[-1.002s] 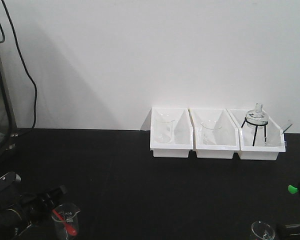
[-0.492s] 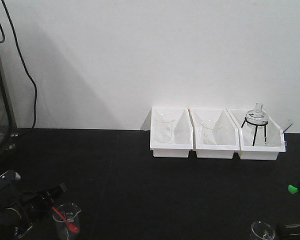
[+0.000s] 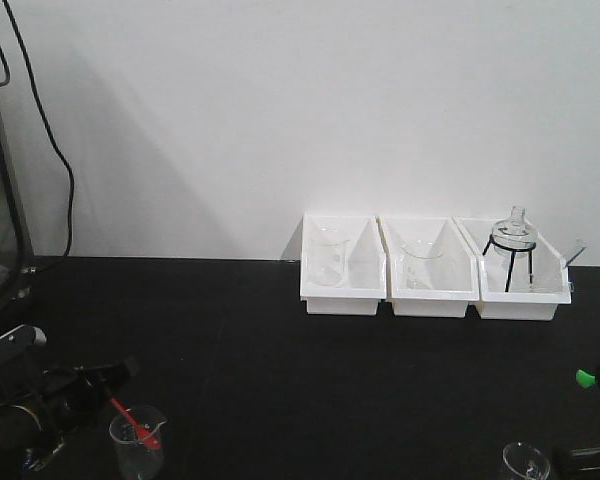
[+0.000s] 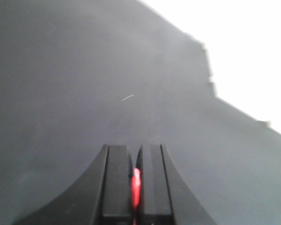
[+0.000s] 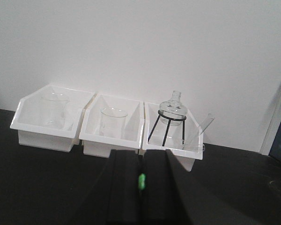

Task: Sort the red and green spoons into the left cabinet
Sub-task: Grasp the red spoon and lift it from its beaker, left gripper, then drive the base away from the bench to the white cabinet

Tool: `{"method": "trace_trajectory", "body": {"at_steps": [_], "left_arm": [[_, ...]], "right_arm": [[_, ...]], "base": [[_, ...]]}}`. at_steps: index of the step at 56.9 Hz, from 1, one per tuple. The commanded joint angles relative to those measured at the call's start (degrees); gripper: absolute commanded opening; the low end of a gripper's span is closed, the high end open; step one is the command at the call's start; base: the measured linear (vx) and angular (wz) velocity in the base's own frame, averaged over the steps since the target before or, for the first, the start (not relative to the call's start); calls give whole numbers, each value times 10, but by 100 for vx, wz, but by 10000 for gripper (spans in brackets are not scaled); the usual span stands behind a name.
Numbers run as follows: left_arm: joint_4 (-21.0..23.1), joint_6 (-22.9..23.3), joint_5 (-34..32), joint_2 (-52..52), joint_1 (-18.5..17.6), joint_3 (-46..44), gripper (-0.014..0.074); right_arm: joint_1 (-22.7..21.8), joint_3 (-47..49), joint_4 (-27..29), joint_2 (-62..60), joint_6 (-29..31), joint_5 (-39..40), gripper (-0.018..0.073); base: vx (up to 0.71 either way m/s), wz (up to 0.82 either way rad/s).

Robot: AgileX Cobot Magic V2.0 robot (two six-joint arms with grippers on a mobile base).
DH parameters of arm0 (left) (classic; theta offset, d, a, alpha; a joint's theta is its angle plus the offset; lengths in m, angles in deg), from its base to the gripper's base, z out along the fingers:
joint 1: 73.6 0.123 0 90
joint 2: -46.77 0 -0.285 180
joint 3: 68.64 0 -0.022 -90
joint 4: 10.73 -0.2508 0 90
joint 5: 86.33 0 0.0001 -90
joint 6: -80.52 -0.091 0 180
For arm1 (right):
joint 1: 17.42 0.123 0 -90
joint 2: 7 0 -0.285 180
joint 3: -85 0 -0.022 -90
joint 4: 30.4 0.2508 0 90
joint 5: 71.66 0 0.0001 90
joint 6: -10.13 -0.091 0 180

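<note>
Left tool (image 4: 134,161) is pressed on the red spoon (image 4: 136,187); we see this spoon at lower left of the front view, its lower end inside a glass beaker (image 3: 137,448) on the black desk (image 3: 310,390). Right tool (image 5: 140,161) pinches the green spoon (image 5: 141,181), at the right edge.

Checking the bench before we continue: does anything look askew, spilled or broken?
Nothing looks spilled or broken. The only oddity: in the rightmost white bin, a clear tube leans tilted, poking out over the bin's right rim.
</note>
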Motion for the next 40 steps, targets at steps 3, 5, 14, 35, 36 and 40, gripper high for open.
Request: {"method": "trace_trajectory", "body": {"at_steps": [3,5,14,35,36,40], "left_arm": [[-25,6,-53,56,0,-18,-6],[-29,5,-51,64,0,-18,-6],[-52,-3,-49,103,0,-18,-6],[-300,0,47,227,0,-17,-6],[-310,0,52,233,-1,-17,-6],[-353,8,73,261,-1,-17,-6]], "right_arm": [[-2,14,-9,-11,3,47,-4],[-2,14,-9,-11,3,47,-4],[-2,14,-9,-11,3,46,-4],[-1,19,-10,-19,3,3,-4],[-1,21,-10,-23,3,-11,-4],[-1,29,-10,-38,4,-58,-4]], "base": [[0,0],[0,0],[0,0],[0,0],[0,0],[0,0]]}}
